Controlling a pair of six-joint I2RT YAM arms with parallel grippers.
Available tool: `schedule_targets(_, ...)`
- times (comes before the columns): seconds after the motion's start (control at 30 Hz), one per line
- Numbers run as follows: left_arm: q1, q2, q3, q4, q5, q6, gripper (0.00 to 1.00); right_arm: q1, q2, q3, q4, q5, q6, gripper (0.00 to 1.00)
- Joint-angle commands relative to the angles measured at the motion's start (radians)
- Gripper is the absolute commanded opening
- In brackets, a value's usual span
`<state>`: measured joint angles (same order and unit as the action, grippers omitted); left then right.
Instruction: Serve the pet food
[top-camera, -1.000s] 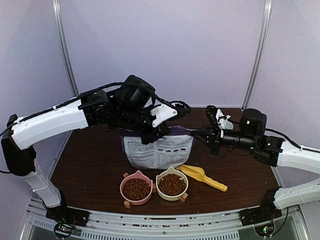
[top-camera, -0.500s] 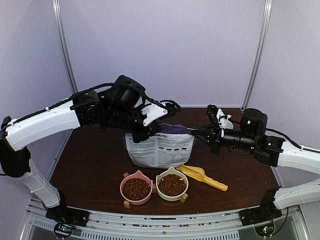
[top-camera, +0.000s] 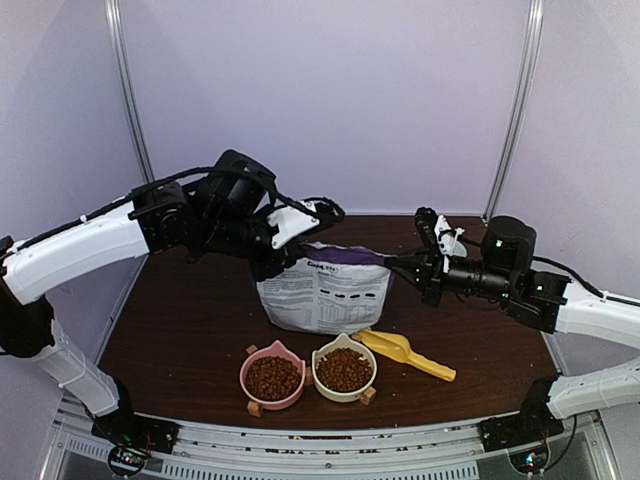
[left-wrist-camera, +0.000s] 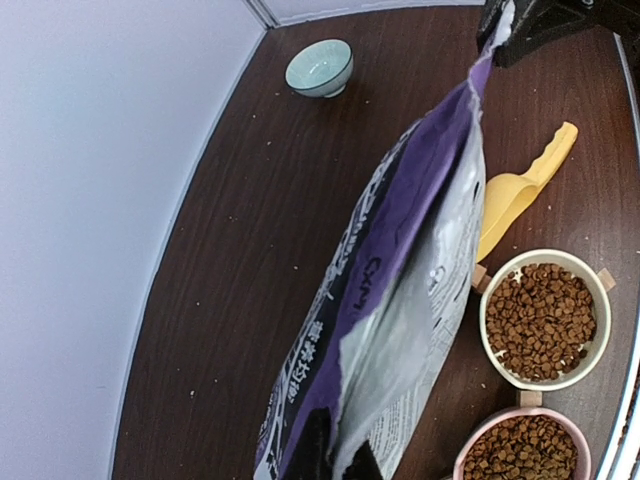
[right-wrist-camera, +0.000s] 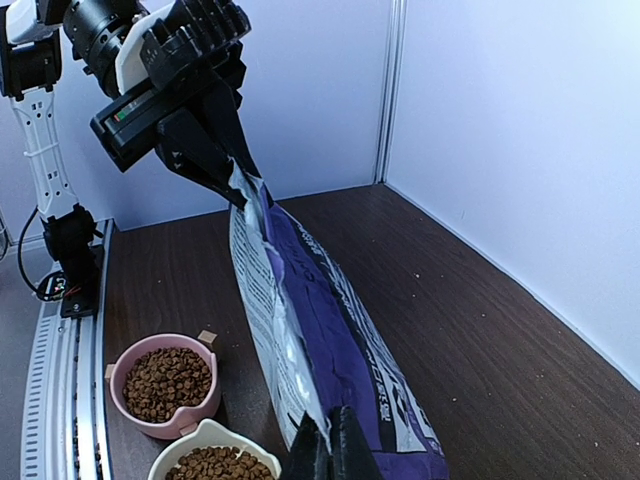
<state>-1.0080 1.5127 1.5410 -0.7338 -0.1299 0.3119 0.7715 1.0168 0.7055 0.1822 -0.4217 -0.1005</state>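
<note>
Small dark-brown dry kibble pellets (top-camera: 272, 378) fill a pink cat-eared bowl (top-camera: 246, 390) and a cream cat-eared bowl (top-camera: 345, 395) near the front of the dark wooden tabletop (top-camera: 180, 330). Behind them, a purple-and-white food bag (top-camera: 325, 298) stands upright, its top corners clamped by the left pincer (top-camera: 269, 264) and the right pincer (top-camera: 393, 265). A yellow plastic scoop (top-camera: 405, 352) lies just beside the cream bowl.

A purple-and-white plastic food bag (left-wrist-camera: 400, 300) stretched diagonally over a dark-brown table (left-wrist-camera: 250, 250), left gripper (left-wrist-camera: 338, 458) pinching its near edge, right gripper (left-wrist-camera: 500, 30) clamped on its far corner, yellow plastic scoop (left-wrist-camera: 515, 195) just right of the bag, cream round bowl (left-wrist-camera: 545, 257) and pink round bowl (left-wrist-camera: 480, 432) of dark-brown kibble pellets (left-wrist-camera: 543, 318) nearer on that side, small pale-green ceramic bowl (left-wrist-camera: 320, 67) left of the bag's far end
</note>
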Motion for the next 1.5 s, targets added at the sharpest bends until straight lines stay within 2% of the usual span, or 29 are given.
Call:
schedule_targets(0.0,0.068,-0.041,-0.026,-0.095,-0.171,0.002,0.00,-0.026,-0.062,0.003,0.053,0.047,0.021,0.00)
schedule_targets(0.1,0.080,-0.048,-0.032,-0.095,-0.186,0.000,0.00,-0.027,-0.066,-0.001,0.054,0.049,0.022,0.00)
schedule_targets(0.17,0.088,-0.056,-0.039,-0.095,-0.199,-0.001,0.11,-0.028,-0.068,-0.001,0.053,0.050,0.022,0.00)
schedule_targets(0.27,0.097,-0.066,-0.045,-0.095,-0.205,0.001,0.13,-0.029,-0.069,-0.001,0.052,0.050,0.022,0.00)
schedule_targets(0.37,0.101,-0.074,-0.051,-0.095,-0.202,0.005,0.00,-0.031,-0.069,-0.001,0.053,0.050,0.023,0.00)
schedule_targets(0.53,0.108,-0.082,-0.059,-0.095,-0.216,0.006,0.00,-0.032,-0.069,-0.002,0.054,0.050,0.025,0.00)
schedule_targets(0.6,0.116,-0.084,-0.063,-0.095,-0.232,0.004,0.12,-0.032,-0.069,-0.002,0.054,0.051,0.025,0.00)
schedule_targets(0.7,0.124,-0.095,-0.068,-0.096,-0.237,0.003,0.17,-0.033,-0.070,-0.002,0.053,0.051,0.026,0.00)
schedule_targets(0.73,0.124,-0.097,-0.070,-0.095,-0.234,0.006,0.16,-0.033,-0.072,-0.003,0.051,0.051,0.026,0.00)
schedule_targets(0.8,0.124,-0.104,-0.071,-0.095,-0.225,0.010,0.00,-0.034,-0.072,-0.002,0.051,0.051,0.026,0.00)
schedule_targets(1.07,0.126,-0.120,-0.075,-0.080,-0.196,0.002,0.00,-0.033,-0.062,0.002,0.050,0.045,0.028,0.00)
schedule_targets(1.17,0.126,-0.124,-0.069,-0.078,-0.172,-0.013,0.26,-0.034,-0.056,0.014,0.034,0.036,0.024,0.00)
schedule_targets(1.23,0.126,-0.130,-0.067,-0.071,-0.135,-0.019,0.35,-0.034,-0.051,0.029,0.013,0.030,0.019,0.00)
schedule_targets(1.47,0.126,-0.155,-0.063,-0.044,-0.009,-0.021,0.42,-0.034,-0.039,0.045,-0.010,0.015,0.010,0.00)
